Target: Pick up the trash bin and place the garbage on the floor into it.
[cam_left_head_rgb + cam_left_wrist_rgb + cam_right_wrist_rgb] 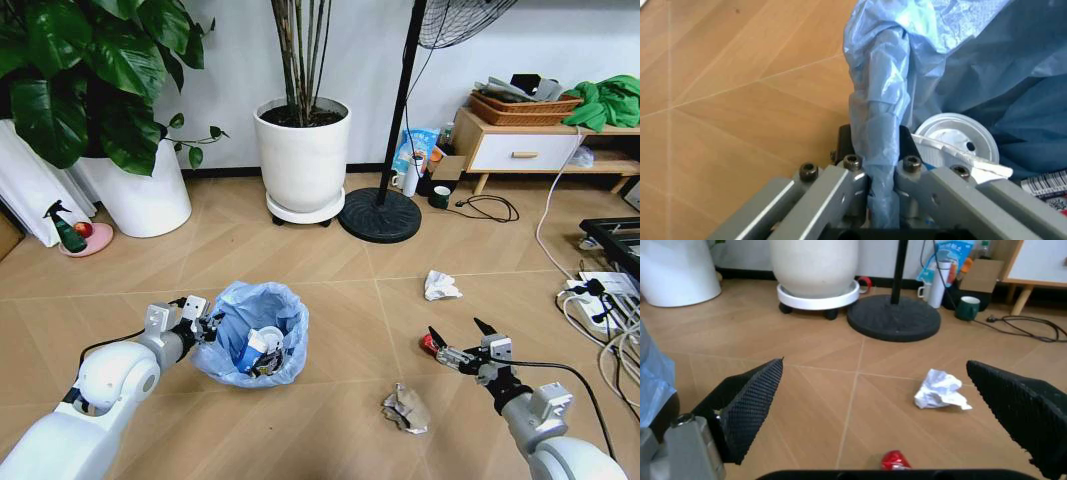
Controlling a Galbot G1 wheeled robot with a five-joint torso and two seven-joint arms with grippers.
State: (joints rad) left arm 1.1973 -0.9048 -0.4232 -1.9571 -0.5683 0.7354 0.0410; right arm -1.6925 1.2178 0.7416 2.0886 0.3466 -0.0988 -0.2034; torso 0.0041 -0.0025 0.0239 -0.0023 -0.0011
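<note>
While the left end effector (203, 326) clamps the trash bin (255, 335) rim at its nine o'clock, the right end effector (456, 340) spreads wide above a red can (895, 460); a white paper wad (440, 286) lies at its twelve o'clock.

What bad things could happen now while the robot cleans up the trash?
The left claw pinches only the thin blue liner at the rim of the trash bin, so the bag might tear or slip and tip the bin. The open right claw hovers over a small red can and could nudge it away instead of gripping it. The cables lie close to that arm.
</note>
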